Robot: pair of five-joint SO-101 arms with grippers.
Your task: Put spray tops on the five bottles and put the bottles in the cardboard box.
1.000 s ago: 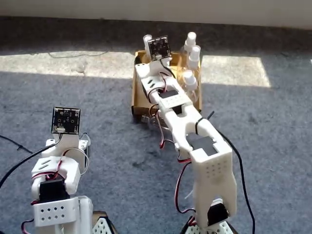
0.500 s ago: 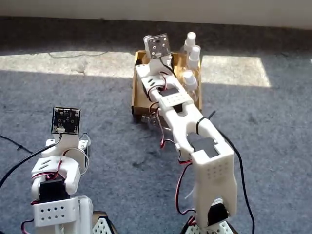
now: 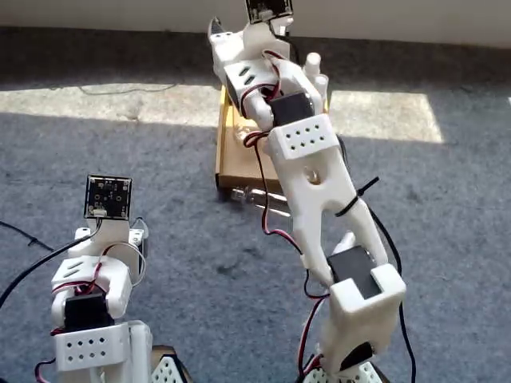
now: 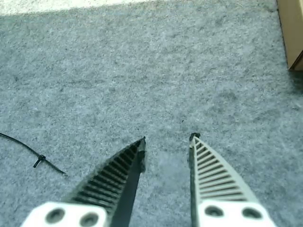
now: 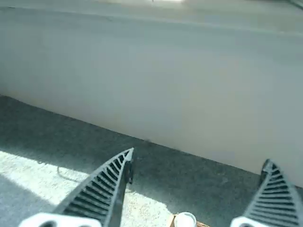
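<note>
The capped bottles [image 3: 313, 64] stand in the cardboard box [image 3: 227, 155], toward its far right corner; the box sits near the surface's [image 3: 176, 231] far edge. The right gripper [image 5: 199, 157] hangs above the box, spread wide and empty. The left gripper [image 4: 168, 139], slightly parted and empty, is near the front-left corner. The right arm [image 3: 311, 159] hangs just over the caps, so a careless descent could topple the bottles.

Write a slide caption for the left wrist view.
Open left gripper over grey carpet, with a cardboard box corner nearby.

Grey carpet [image 3: 160, 207], cardboard box [image 3: 239, 169], black cable tie [image 4: 39, 158]
</note>
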